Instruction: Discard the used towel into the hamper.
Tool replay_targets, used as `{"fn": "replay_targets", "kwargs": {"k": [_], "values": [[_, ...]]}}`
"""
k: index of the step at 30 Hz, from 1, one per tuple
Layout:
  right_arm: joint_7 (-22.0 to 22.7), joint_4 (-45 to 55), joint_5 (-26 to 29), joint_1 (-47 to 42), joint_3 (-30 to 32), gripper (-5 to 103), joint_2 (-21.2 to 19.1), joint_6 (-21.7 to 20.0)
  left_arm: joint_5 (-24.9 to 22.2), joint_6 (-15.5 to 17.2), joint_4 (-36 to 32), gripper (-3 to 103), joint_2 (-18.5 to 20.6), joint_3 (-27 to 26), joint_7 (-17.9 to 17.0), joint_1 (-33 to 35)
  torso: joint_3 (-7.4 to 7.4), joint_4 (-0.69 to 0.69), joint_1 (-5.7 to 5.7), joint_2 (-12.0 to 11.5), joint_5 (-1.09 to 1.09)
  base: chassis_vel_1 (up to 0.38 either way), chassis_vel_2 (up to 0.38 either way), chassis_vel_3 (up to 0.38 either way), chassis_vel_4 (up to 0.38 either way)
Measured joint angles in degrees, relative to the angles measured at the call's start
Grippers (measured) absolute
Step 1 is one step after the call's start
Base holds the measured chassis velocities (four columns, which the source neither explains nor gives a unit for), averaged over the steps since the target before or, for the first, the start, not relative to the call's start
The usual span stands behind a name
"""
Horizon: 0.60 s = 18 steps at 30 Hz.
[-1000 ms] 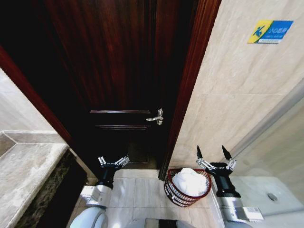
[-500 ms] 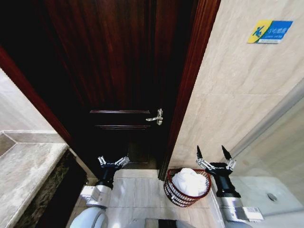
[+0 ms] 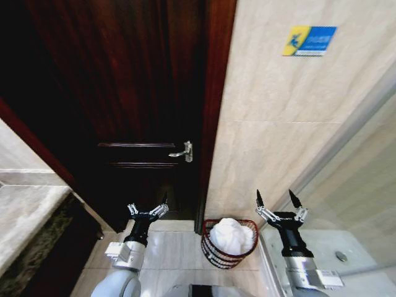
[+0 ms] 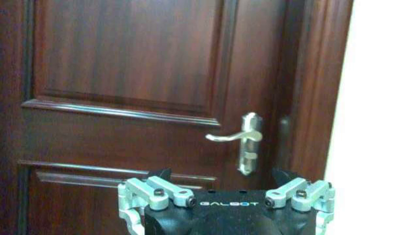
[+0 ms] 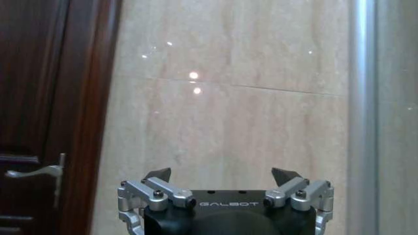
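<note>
Head view, left claw: spread wide, holding nothing, raised at 7 o'clock before the dark wooden door.
Head view, right claw: fingers splayed apart, empty, at 5 o'clock against the beige tiled wall.
Head view, hamper: on the floor at 6 o'clock between the two claws, by the door frame; a white towel bundled inside, above the rim.
Head view, room: bare floor tiles between left claw and hamper.
Left wrist view, left claw: released, touching nothing, facing the door handle.
Right wrist view, right claw: agape, clear of the wall, a metal rail beside it.
</note>
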Motion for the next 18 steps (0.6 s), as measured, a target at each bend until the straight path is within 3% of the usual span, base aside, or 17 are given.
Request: {"fn": "replay_targets", "kwargs": {"k": [8, 18], "values": [[-0.01, 0.0, 0.0, 0.0, -0.05, 100, 0.02, 0.0, 0.0, 0.0, 0.0, 100, 0.06, -0.02, -0.01, 0.0, -0.01, 0.01, -0.02, 0.01, -0.12, 0.022, -0.037, 0.01, 0.011], [-0.01, 0.01, 0.0, 0.0, -0.05, 100, 0.03, 0.0, 0.0, 0.0, 0.0, 100, 0.04, -0.02, -0.01, 0.0, 0.0, 0.01, -0.01, 0.0, -0.06, 0.015, 0.013, -0.017, -0.022]]}}
